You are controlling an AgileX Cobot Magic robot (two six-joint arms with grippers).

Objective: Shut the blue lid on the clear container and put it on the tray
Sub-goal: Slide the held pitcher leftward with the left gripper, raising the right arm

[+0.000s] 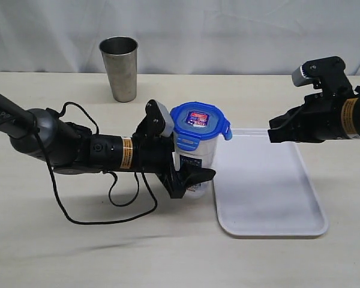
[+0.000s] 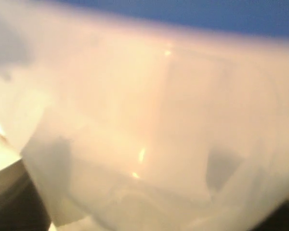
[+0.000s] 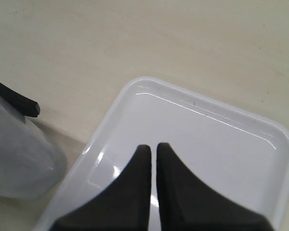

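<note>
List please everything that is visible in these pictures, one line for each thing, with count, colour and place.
grey stainless-steel cup: one, grey, at the far side of the table, upright
tall clear plastic container: one, translucent with a printed label, on the table beside the tray's left edge
bright-blue plastic lid: one, blue, on top of the container
flat white rectangular plastic tray: one, white, right of the container, nothing lying on it
thin black cable: one, black, looped on the table under the left arm
pale wooden-look table: one, beige, under everything
white curtain: one, white, behind the table
left pincer: one, black, around the container's lower part
right pincer: one, black, shut, above the tray
</note>
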